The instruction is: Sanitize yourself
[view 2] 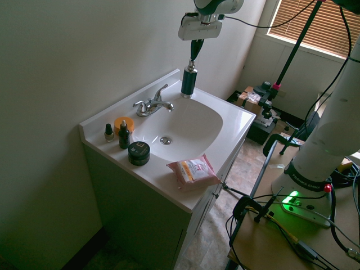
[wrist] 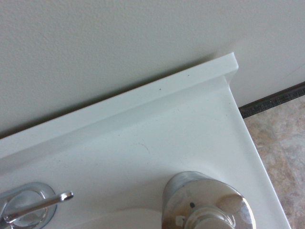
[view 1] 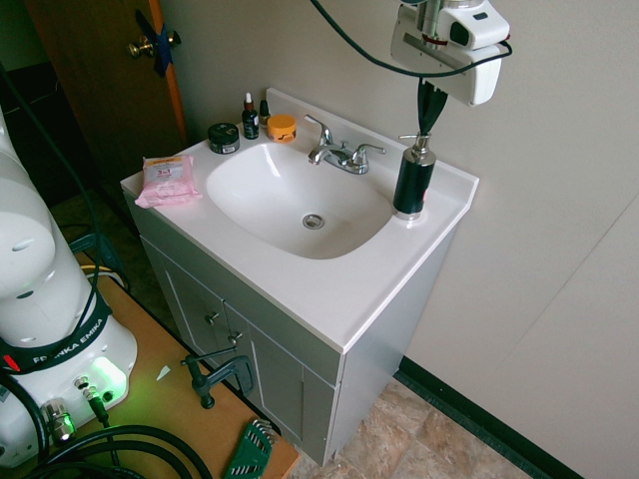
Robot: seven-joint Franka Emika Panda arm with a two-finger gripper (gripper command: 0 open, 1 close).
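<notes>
White arm [view 2: 332,118] of mine reaches over the vanity bench [view 1: 329,289], its fingers [view 1: 430,108] pinched together and pointing straight down onto the chrome pump head of the dark soap dispenser [view 1: 413,180] beside the faucet [view 1: 339,153].

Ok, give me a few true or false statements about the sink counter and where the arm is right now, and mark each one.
1. The gripper is directly above the pump bottle, jaws shut. True.
2. The pump bottle stands in the sink basin. False: it stands on the counter at the back corner, beside the faucet.
3. The pink wipes packet lies on the counter at the end far from the pump bottle. True.
4. The orange jar sits at the counter's front edge. False: it is at the back by the wall, near the dropper bottle.
5. The cabinet doors under the sink hang open. False: they are closed.
</notes>
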